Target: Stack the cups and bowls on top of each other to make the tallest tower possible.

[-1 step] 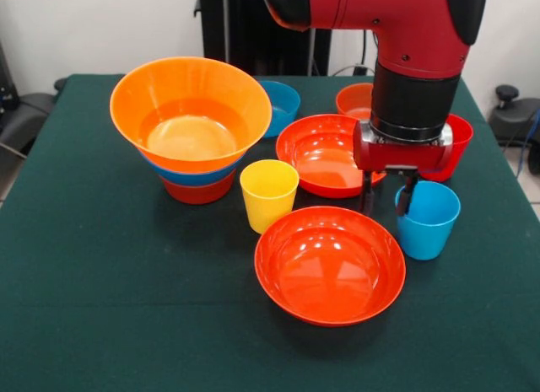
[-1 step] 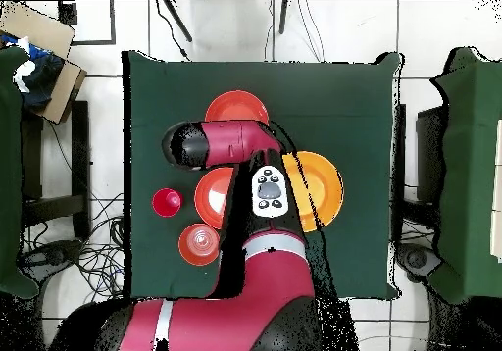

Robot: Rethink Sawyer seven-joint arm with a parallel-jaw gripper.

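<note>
The tower (image 1: 192, 143) stands at the left: a huge orange bowl (image 1: 190, 114) (image 2: 322, 185) nested in a blue bowl (image 1: 196, 174), which sits in a red-orange bowl (image 1: 200, 190). A yellow cup (image 1: 269, 194) stands just right of it. My gripper (image 1: 387, 198) is open at the left rim of the light blue cup (image 1: 427, 219); one finger (image 1: 407, 198) overlaps that rim and the other stays outside. A red cup (image 1: 458, 137) (image 2: 166, 202) shows behind my wrist. In the overhead view my arm hides the gripper and the blue and yellow cups.
One wide red-orange bowl (image 1: 329, 264) (image 2: 236, 107) lies in front of the gripper, another (image 1: 321, 156) (image 2: 211, 195) just behind it. Farther back are a small blue bowl (image 1: 283, 105) and a small red-orange bowl (image 1: 354, 99) (image 2: 199, 244). Green cloth covers the table (image 1: 101, 274).
</note>
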